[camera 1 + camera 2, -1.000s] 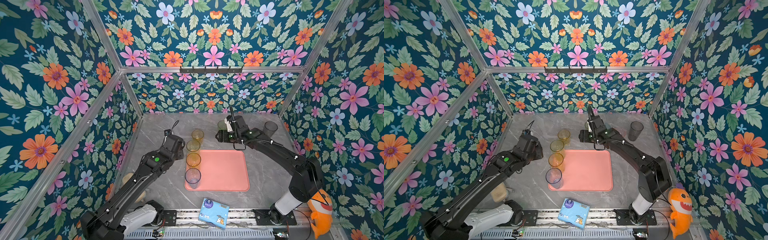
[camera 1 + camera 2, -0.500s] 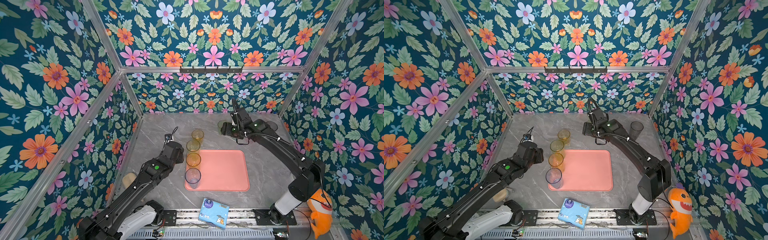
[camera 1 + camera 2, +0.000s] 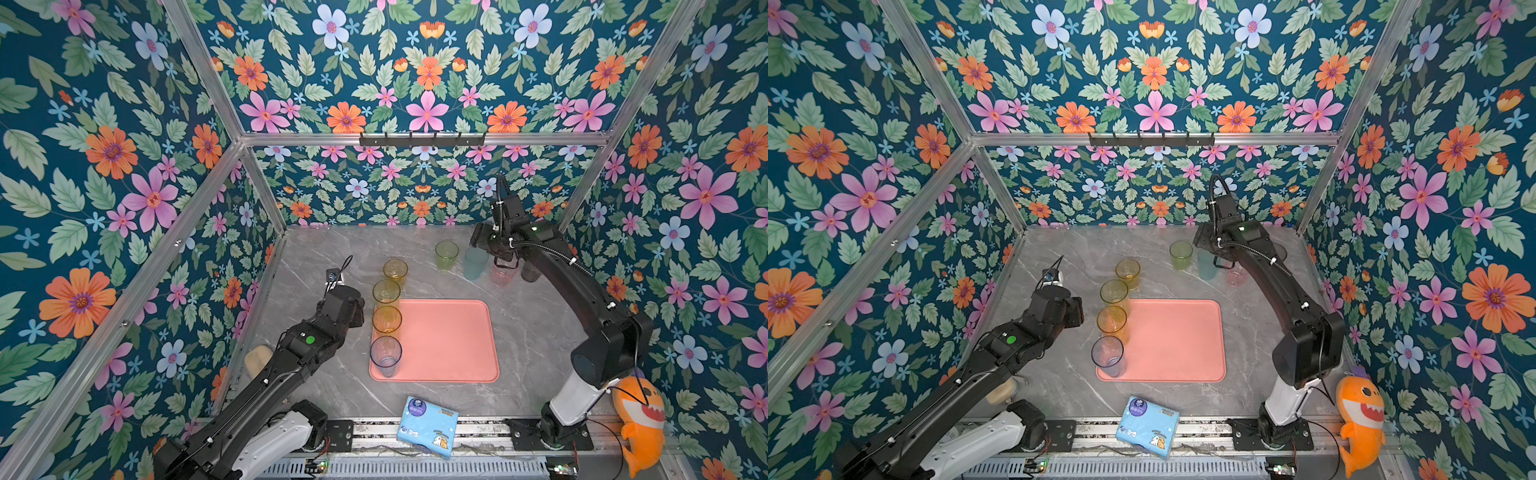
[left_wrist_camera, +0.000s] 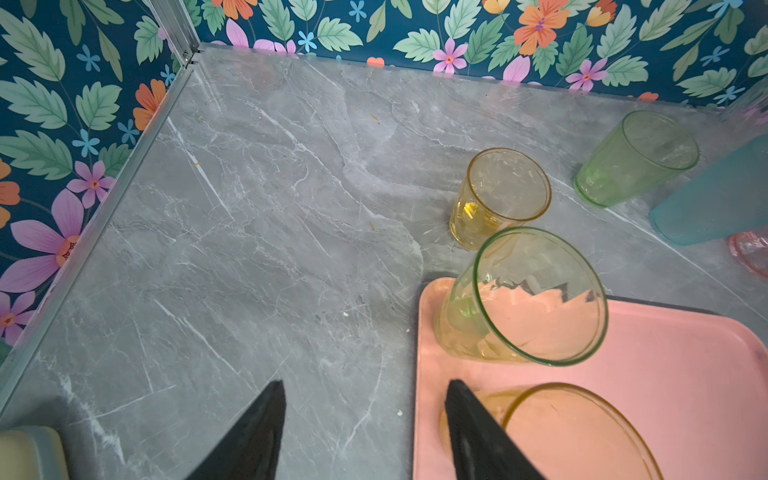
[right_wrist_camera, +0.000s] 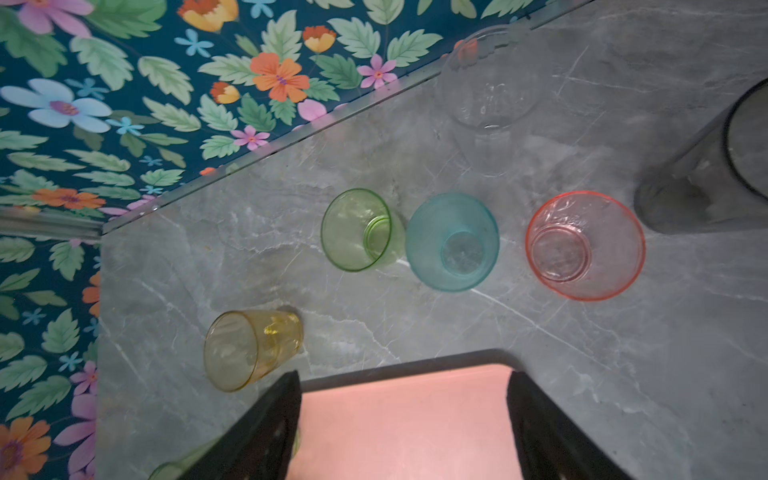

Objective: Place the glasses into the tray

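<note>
The salmon-pink tray (image 3: 449, 345) lies mid-table. Along its left edge stand a yellow-green glass (image 3: 386, 293), an amber glass (image 3: 387, 319) and a blue-grey glass (image 3: 385, 353). Behind the tray, a short amber glass (image 3: 395, 270), a green glass (image 3: 446, 253), a teal glass (image 3: 475, 264) and a pink glass (image 3: 503, 276) stand on the table. A clear glass (image 5: 490, 83) and a dark grey glass (image 5: 706, 174) stand near them. My left gripper (image 4: 365, 388) is open and empty beside the tray's left rim. My right gripper (image 5: 403, 380) hangs open and empty above the back row.
A light-blue tissue packet (image 3: 428, 419) lies at the front edge. An orange shark toy (image 3: 640, 419) sits by the right arm's base. Floral walls close in the left, back and right sides. Bare grey marble table (image 4: 249, 208) stretches left of the tray.
The left gripper has drawn back toward the front from the row of glasses and its jaws have widened. The right gripper has swung rightward and back, over the teal and pink glasses.
</note>
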Controlling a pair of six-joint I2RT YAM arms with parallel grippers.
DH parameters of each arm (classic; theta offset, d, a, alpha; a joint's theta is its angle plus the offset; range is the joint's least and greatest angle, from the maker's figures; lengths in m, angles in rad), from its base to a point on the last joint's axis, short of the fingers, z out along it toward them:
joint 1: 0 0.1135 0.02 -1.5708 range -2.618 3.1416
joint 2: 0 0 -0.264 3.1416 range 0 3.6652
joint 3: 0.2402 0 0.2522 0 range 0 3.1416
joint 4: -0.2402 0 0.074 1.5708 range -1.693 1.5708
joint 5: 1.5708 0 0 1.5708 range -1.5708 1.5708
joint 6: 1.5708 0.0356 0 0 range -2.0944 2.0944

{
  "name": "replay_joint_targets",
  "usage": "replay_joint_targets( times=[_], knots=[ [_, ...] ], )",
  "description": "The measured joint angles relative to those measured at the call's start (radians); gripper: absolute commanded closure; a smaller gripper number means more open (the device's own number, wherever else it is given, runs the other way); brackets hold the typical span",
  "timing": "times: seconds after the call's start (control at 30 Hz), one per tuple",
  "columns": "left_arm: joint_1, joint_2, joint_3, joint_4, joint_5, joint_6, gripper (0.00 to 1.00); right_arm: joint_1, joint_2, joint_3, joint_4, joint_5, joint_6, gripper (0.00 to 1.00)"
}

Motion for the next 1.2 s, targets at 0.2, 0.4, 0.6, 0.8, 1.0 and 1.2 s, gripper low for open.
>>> replay_joint_targets(
  times=[0.2,0.4,0.6,0.8,1.0,1.2],
  knots=[
    [0.0,0.003,-0.034,0.04,-0.014,0.0,0.36,-0.104,0.124,0.146,-0.006,-0.015,-0.026,0.22],
    [0.0,-0.021,-0.109,0.109,-0.012,-0.034,0.37,-0.182,0.296,0.356,-0.055,-0.023,-0.055,0.22],
    [0.0,-0.021,-0.142,0.163,-0.039,-0.065,0.37,-0.212,0.473,0.578,-0.126,-0.027,-0.083,0.23],
    [0.0,-0.008,-0.153,0.208,-0.068,-0.068,0.37,-0.242,0.565,0.671,-0.17,-0.026,-0.105,0.25],
    [0.0,0.005,-0.15,0.219,-0.093,-0.068,0.37,-0.265,0.584,0.652,-0.171,-0.031,-0.121,0.31],
    [0.0,0.006,-0.146,0.226,-0.107,-0.076,0.37,-0.266,0.61,0.658,-0.161,-0.05,-0.136,0.38]
  ],
)
